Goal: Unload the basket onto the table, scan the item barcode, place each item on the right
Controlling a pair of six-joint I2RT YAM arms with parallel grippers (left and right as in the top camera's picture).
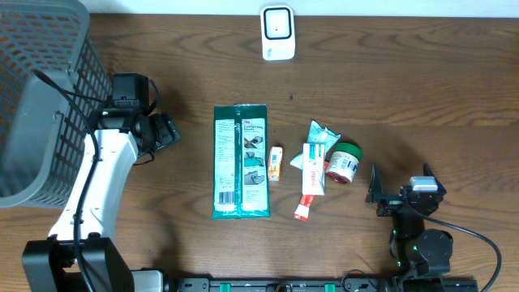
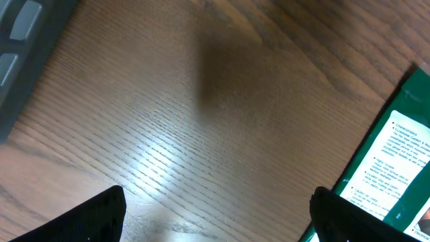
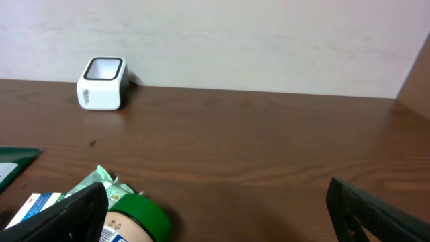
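- Left gripper (image 1: pixel 165 130): jaws are seen spread wide; nothing is held and only bare table (image 2: pixel 201 121) lies between them.
- Right gripper (image 3: pixel 222 215): jaws are likewise fully spread, with nothing held.
- No item has been picked up yet. Which of the items is meant cannot be told.
- Green flat pack (image 1: pixel 240 161): lies flat, ahead of the left jaws and off to one side. Only its edge is caught, outside one finger, in the left wrist view.
- Handling, as judged: a light, soft film pack, probably slick and floppy. Sag is expected if it is taken by one end, so a pinch on a long edge near mid-length is advised, clear of the printed label.
- The barcode position on that label is at its lower end in the overhead view.
- Jar (image 3: pixel 134 218) with green lid: on its side, just left of the right jaws. It is judged rigid and prone to roll, so it is best gripped across the body.
- Scanner (image 3: pixel 102 83): stands far beyond the right jaws, well apart from both grippers.
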